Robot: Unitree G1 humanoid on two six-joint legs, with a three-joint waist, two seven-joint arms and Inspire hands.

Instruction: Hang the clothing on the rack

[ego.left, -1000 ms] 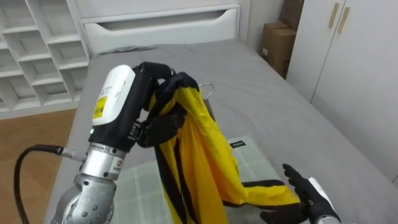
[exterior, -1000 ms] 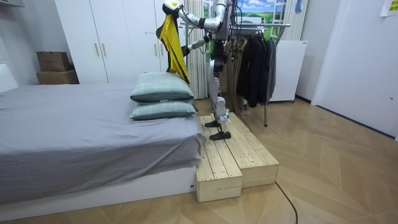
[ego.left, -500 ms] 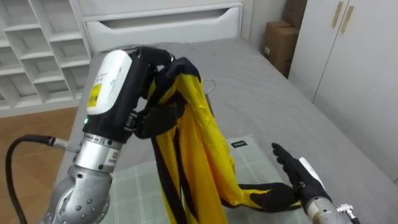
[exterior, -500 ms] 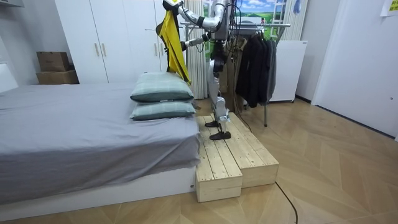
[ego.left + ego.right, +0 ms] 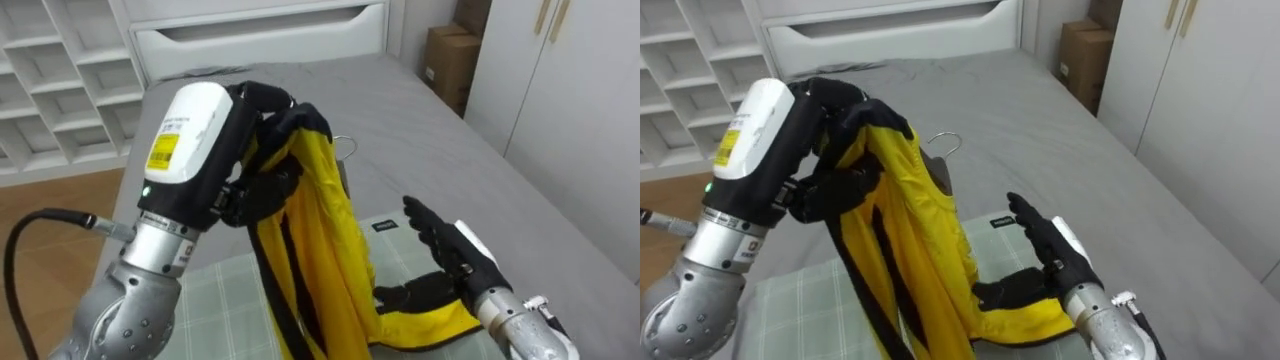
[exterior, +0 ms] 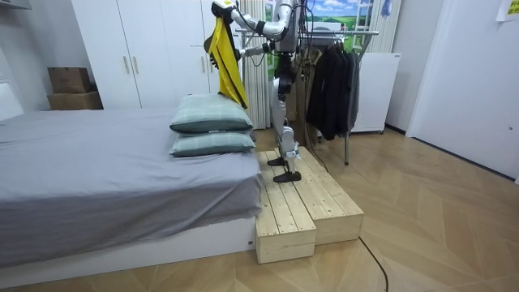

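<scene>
Since 1 second ago our right hand (image 5: 447, 247) has climbed from the 5 o'clock corner of the left eye view to about 4 o'clock, closer to the jacket's lower fold. Its fingers are straight and spread, and the thumb lies against the black hem without gripping it.

Our left hand (image 5: 256, 192) is raised at 10 o'clock, its fingers curled round the top of the yellow and black jacket (image 5: 322, 235). The jacket hangs from that hand in the air above the checked pillow (image 5: 215, 300) and the grey bed (image 5: 420, 150). A metal hanger hook (image 5: 344, 146) sticks out at the collar, so we judge the jacket is already on its hanger.

In the room view we stand on the wooden platform (image 6: 300, 207) beside the bed, with the jacket lifted toward 11 o'clock. The clothes rack (image 6: 357, 34), with its dark coats, stands at 3 o'clock of us, on the side away from the jacket.

We judge the task roughly half done: the jacket is picked up and on its hanger but not yet hung. Turning to the rack and setting the hook over its rail are still left.
</scene>
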